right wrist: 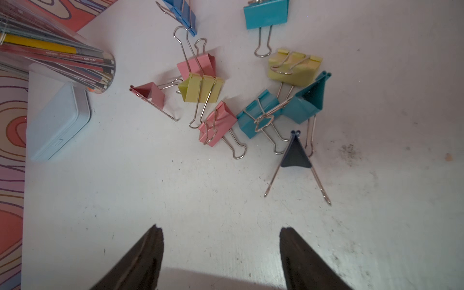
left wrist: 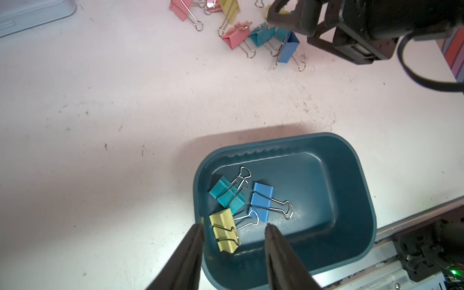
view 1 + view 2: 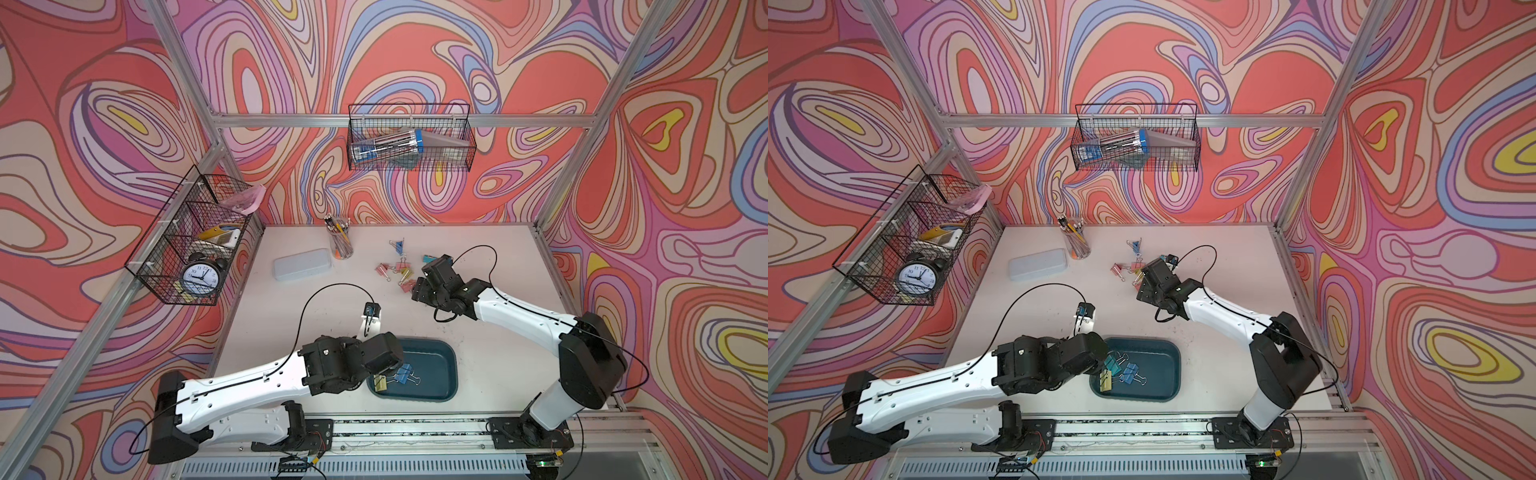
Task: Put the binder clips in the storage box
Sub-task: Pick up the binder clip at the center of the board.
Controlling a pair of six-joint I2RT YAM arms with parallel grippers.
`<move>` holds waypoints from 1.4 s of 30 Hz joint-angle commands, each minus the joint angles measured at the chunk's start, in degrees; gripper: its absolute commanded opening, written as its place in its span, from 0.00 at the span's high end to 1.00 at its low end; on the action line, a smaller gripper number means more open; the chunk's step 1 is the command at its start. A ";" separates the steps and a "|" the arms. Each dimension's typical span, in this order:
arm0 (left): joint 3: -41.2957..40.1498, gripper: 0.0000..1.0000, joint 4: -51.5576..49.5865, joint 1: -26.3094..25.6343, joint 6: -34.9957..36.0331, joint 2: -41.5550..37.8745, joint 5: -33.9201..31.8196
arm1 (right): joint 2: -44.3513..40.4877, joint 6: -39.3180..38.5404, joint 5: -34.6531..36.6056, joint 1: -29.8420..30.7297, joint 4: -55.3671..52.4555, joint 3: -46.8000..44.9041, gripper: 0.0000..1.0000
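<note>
The storage box (image 2: 351,155) is a dark teal tray near the table's front edge, seen in both top views (image 3: 434,376) (image 3: 1158,376). Three binder clips lie inside it: teal (image 2: 227,194), blue (image 2: 261,200) and yellow (image 2: 224,233). My left gripper (image 2: 234,229) hangs open over the tray's near-left corner. The yellow clip lies free below its fingers, with a gap on each side. Several more clips (image 3: 399,270) lie scattered at the back middle of the table. My right gripper (image 1: 221,229) stands open just short of them, above bare table. The nearest is a dark blue clip (image 1: 296,155).
A pale grey lidded case (image 3: 302,264) and a clear cup of pencils (image 3: 341,243) stand at the back left of the table. Wire baskets hang on the left wall (image 3: 189,245) and the back wall (image 3: 411,139). The rail (image 3: 415,432) runs along the front edge.
</note>
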 commanded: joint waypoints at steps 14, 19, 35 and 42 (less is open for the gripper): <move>-10.75 0.12 6.23 3.23 2.42 -12.45 3.27 | 14.59 12.92 -6.13 -4.28 14.90 3.96 0.39; -10.55 0.02 6.14 3.21 3.82 -11.75 3.62 | 17.05 13.35 -7.75 -5.24 16.26 4.58 0.57; -10.76 0.01 6.60 3.21 4.94 -11.55 4.69 | 12.84 7.80 -10.76 -5.50 16.79 3.50 1.00; -9.92 0.01 6.43 6.24 8.93 -11.91 4.19 | 1.34 3.92 -16.38 -4.53 15.99 0.00 1.00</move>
